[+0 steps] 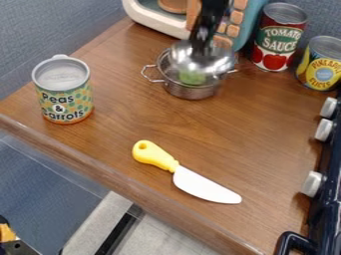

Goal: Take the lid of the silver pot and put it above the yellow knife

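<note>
A fixed camera above the near edge of my counter [266, 134], looking down at a slant, facing across toward my pincer [200, 48] and the wall [50, 25], near enough to cut off the stove [327, 194] at the view's right edge

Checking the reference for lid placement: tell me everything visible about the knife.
The knife has a yellow handle with a hole near its rounded end and a white blade; both look like plastic. It lies flat on the wooden counter, handle to the upper left, tip to the lower right. Only the counter touches it.
</note>
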Controlling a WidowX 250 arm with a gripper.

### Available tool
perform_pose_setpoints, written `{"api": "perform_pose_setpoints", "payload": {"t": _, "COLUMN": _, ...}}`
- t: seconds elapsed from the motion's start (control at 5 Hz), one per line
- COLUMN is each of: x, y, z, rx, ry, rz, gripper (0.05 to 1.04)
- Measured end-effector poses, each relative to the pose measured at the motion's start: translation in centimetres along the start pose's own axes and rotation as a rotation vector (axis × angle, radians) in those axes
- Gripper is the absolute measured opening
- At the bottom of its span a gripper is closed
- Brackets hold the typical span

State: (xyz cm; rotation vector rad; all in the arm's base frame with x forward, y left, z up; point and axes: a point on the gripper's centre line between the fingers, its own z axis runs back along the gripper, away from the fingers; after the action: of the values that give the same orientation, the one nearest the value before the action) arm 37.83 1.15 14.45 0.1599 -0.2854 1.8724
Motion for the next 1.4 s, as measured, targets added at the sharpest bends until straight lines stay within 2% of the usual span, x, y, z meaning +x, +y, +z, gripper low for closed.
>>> {"api": "perform_pose_setpoints", "payload": {"t": 0.2, "x": 0.3, "y": 1.7, "z": 1.8, "rx": -0.030, "ry": 0.023, "rz": 0.011, "gripper": 0.277}}
{"api": "perform_pose_setpoints", "payload": {"t": 0.4, "x": -1.1, "y": 4.5, "z": 2.6, "rx": -0.055, "ry": 0.064, "rz": -0.037, "gripper": 0.277}}
{"api": "perform_pose_setpoints", "payload": {"t": 0.8, "x": -5.9, "y": 11.4, "z": -0.4, "rx": -0.030, "ry": 0.029, "rz": -0.237, "gripper": 0.277}}
{"api": "perform_pose_setpoints", "payload": {"t": 1.0, "x": -6.7, "y": 12.8, "z": -1.2, "rx": -0.046, "ry": -0.002, "rz": -0.271, "gripper": 0.277}}
{"api": "perform_pose_setpoints", "payload": {"t": 1.2, "x": -6.9, "y": 12.4, "z": -1.8, "rx": -0.065, "ry": -0.027, "rz": -0.266, "gripper": 0.277}}
{"api": "perform_pose_setpoints", "payload": {"t": 1.4, "x": -7.5, "y": 11.6, "z": -1.6, "rx": -0.081, "ry": -0.024, "rz": -0.249, "gripper": 0.277}}
